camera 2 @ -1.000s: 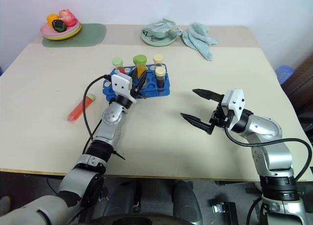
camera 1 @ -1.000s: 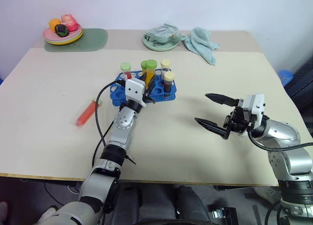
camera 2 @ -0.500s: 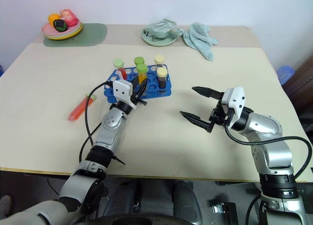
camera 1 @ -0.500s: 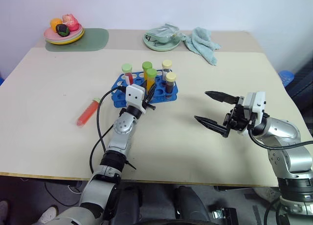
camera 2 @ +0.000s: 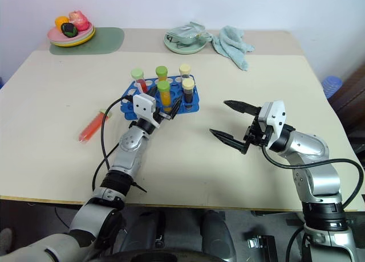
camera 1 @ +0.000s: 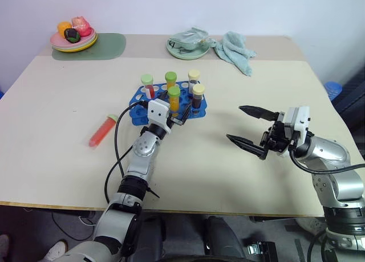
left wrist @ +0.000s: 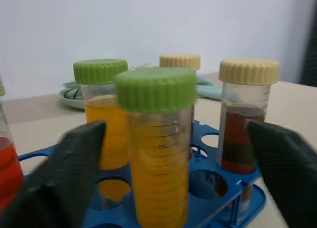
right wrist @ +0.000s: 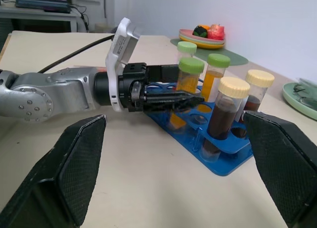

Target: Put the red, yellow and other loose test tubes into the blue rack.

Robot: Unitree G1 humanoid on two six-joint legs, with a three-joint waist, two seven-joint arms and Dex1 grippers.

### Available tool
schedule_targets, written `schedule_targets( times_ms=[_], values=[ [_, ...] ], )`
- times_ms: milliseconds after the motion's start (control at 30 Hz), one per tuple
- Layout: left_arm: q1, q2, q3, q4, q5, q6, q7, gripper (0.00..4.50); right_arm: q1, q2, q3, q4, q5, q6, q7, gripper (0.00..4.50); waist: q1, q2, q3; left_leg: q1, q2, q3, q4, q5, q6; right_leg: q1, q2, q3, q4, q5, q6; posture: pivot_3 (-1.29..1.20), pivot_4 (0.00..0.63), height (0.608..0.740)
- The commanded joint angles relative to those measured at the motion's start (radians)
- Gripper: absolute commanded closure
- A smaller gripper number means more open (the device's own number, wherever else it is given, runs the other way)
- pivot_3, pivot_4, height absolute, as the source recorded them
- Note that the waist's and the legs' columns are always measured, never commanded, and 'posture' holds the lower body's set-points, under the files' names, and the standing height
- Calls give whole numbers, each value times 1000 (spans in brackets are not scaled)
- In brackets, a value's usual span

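Blue rack stands near the middle of the counter, slightly left of centre and toward the far half. Five capped tubes stand upright in it: a green-capped tube with red liquid at the far left, a green-capped tube with yellow liquid at the far middle, a cream-capped tube at the far right, a cream-capped tube with dark brown liquid at the right near side, and a green-capped yellow tube at the near middle.

Left gripper is at the rack's near edge. Its fingers stand spread, one on each side of the near yellow tube; in the left wrist view there is a visible gap between each finger and the tube wall, so the tube stands in its hole ungripped.

One loose tube remains: a red tube with a pale cap lies on its side on the counter, left of the rack and well apart from it, cap end pointing to the far side.

Right gripper hovers over the counter to the right of the rack, well apart from it, fingers wide open and empty, pointing left toward the rack.

Far edge of the counter: plate of toy fruit on a green mat at the far left; pale green dish at the far middle and a light blue cloth just right of it.
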Motion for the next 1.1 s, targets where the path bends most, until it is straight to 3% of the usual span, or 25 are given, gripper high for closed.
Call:
schedule_targets(
  times_ms=[33,267,467,633,733,833,967,1100],
  values=[
    [29,0,3,-94,-8,-5,0,59,-13,8,-9,-17,12,-15,-2,0,0,0,0,0,0,0,0,0,0,0,0,0,0,0,0,0,150,740],
    [151,111,71,-500,-118,313,-21,59,-6,-4,-2,-13,20,-3,24,0,-5,0,0,0,1,0,0,0,0,-1,0,0,2,0,0,0,150,740],
    [224,296,230,-815,-170,898,129,59,-15,6,29,15,12,-18,76,0,-4,0,0,0,1,-1,0,0,0,0,0,0,2,0,0,0,150,740],
    [151,436,357,-890,-227,1350,185,59,-56,38,67,50,3,-33,94,0,-3,-1,0,0,1,-1,1,0,0,0,0,0,2,0,0,0,150,740],
    [59,625,308,-872,-295,1681,71,59,-80,51,83,71,-2,-39,107,0,-5,-2,1,0,1,-2,1,0,0,-1,1,-1,3,0,0,0,150,740],
    [-40,764,235,-786,-349,1802,-52,59,-101,60,92,94,-8,-48,115,0,-4,-2,1,0,1,-2,0,0,0,-1,1,-1,3,0,0,0,150,740],
    [-142,930,53,-656,-441,1834,-329,59,-111,68,100,106,-11,-59,120,0,-6,-2,1,0,1,-1,0,0,0,-2,1,-1,3,0,0,0,150,740],
    [-191,1021,-81,-572,-427,1811,-456,59,-107,72,100,102,-11,-64,117,0,-10,-1,1,0,1,-1,-1,0,0,-3,1,-1,3,-1,0,0,150,740]
  ],
)
